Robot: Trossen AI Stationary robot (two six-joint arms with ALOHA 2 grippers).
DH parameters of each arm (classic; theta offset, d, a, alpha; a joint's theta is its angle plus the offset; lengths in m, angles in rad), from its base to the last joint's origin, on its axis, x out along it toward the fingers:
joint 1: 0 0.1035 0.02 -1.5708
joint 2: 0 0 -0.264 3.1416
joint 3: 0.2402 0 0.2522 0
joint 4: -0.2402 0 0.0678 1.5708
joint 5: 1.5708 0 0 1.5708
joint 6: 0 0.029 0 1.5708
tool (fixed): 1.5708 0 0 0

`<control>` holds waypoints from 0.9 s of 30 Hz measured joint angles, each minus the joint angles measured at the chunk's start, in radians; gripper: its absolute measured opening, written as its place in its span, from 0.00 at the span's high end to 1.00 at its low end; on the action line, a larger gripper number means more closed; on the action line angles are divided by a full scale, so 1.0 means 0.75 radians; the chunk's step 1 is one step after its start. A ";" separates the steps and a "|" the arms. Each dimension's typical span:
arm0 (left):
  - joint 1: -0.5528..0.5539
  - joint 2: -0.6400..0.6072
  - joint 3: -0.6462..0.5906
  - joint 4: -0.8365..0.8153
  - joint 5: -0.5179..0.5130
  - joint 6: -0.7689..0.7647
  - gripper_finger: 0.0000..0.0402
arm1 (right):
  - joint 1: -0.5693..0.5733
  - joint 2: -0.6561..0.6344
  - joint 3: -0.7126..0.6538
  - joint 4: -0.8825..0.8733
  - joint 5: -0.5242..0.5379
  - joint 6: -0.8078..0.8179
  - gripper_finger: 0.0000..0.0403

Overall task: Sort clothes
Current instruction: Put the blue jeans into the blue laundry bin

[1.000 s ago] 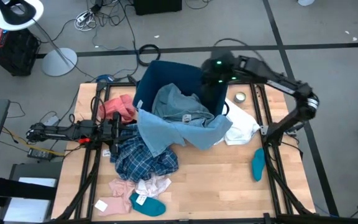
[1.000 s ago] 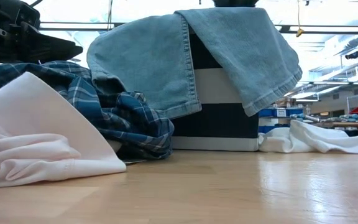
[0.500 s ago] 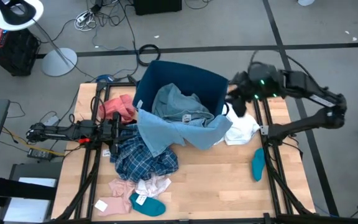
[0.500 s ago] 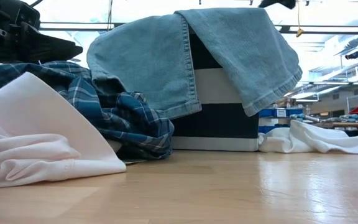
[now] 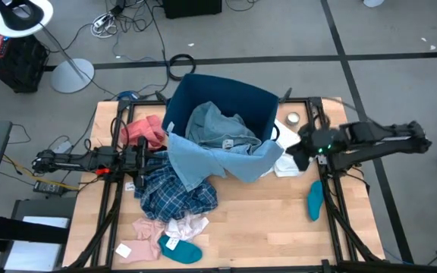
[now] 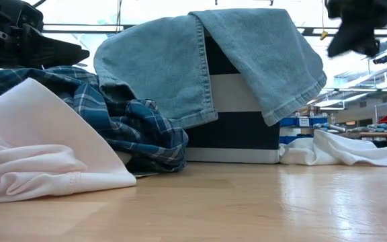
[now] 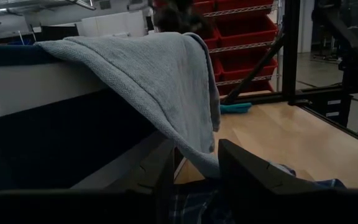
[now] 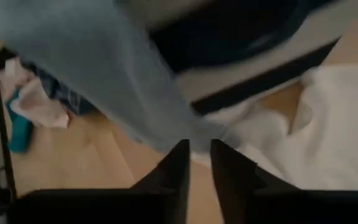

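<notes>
A light blue denim shirt lies in the dark blue bin, draped over its near rim. Next to the bin's right side a white piece lies flat on the table. My right gripper hovers over it, pointing down, its fingers a narrow gap apart with nothing between them. At the left, my left gripper rests open beside the blue plaid shirt; the denim hem hangs just ahead of it. A coral-red piece, pale pink pieces and teal socks lie around.
A small round tin sits at the far right, behind the white piece. A second teal sock lies at the near edge. Bare wood shows at the near right. Black frame rails run along both sides of the table.
My right gripper has swung from above the bin's far right corner toward the table's right and near edges, and has come down over the white piece. It now shows at the top right of the low view. The clothes have not moved.
</notes>
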 joint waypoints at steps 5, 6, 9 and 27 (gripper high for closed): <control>0.000 0.000 0.000 0.001 0.000 0.000 0.67 | 0.100 0.017 -0.259 0.262 0.018 -0.002 0.98; 0.000 0.000 0.000 0.000 0.000 0.000 0.67 | 0.120 0.034 -0.301 0.336 0.022 -0.003 0.98; 0.000 0.000 0.000 0.001 0.000 0.000 0.67 | 0.164 0.101 -0.405 0.560 0.029 -0.013 0.99; 0.000 0.000 0.000 0.000 0.000 0.000 0.67 | -0.023 0.665 -0.478 1.345 0.045 -0.342 1.00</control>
